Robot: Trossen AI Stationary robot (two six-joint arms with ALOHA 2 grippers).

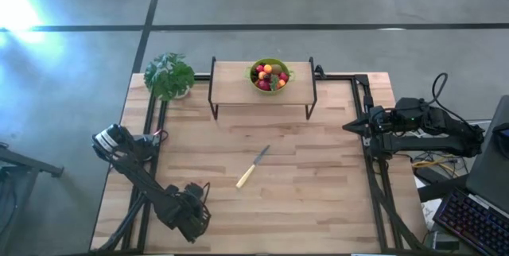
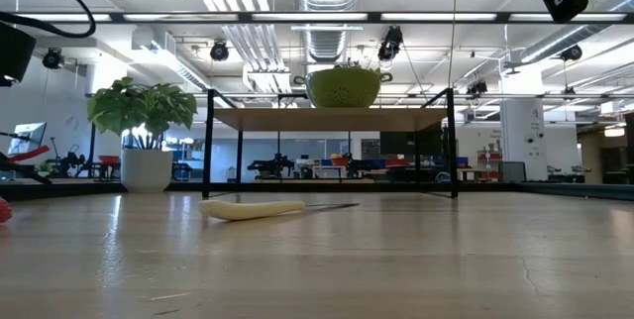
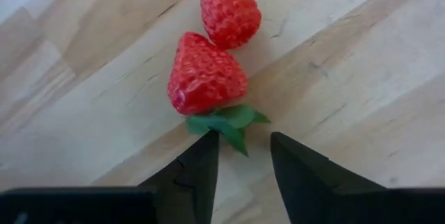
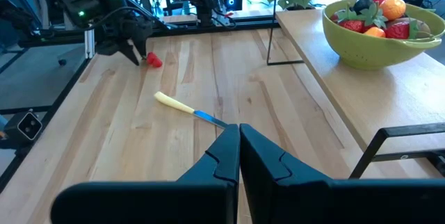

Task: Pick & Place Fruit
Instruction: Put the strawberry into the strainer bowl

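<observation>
Strawberries (image 3: 206,73), two, touching, lie on table (image 1: 318,200) near our left gripper (image 3: 243,161). Fingers parted, gripping nothing, tips just short of leafy end. We judge step as approach to pick; next needs closing around berry. Right gripper (image 4: 239,147) closed, waiting at right edge. Green bowl (image 1: 270,87) on raised shelf (image 1: 231,89) holds mixed fruit (image 1: 269,75).
</observation>
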